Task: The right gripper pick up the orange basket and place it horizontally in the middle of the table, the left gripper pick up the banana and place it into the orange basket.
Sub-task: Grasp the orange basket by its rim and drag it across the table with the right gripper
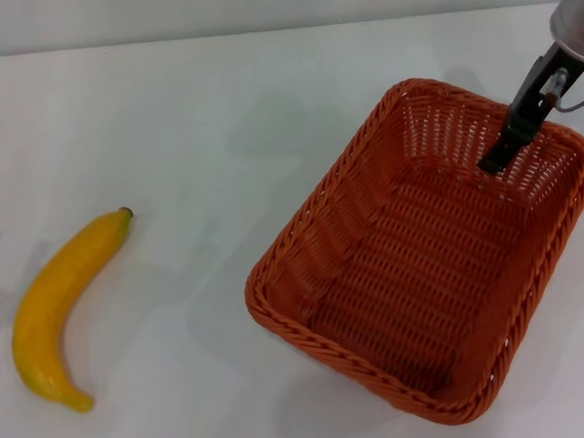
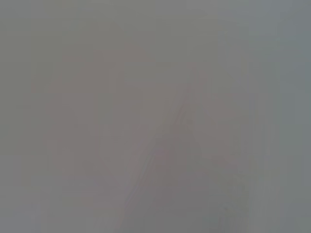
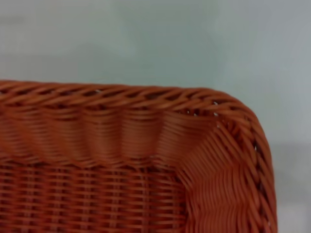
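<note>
The orange basket (image 1: 425,260) sits on the right half of the white table (image 1: 185,126), turned diagonally with one short end toward the far right. My right gripper (image 1: 500,156) comes down from the upper right, and its black tip is inside the basket against that far wall. The right wrist view shows the braided rim and a rounded corner of the basket (image 3: 146,126) close up over the table. At the table's left the yellow banana (image 1: 63,310) lies alone, its dark stem tip pointing away from me. The left gripper is out of view; the left wrist view shows only plain grey.
Bare white table (image 1: 170,187) lies between the banana and the basket. The table's far edge (image 1: 209,36) runs along the top of the head view.
</note>
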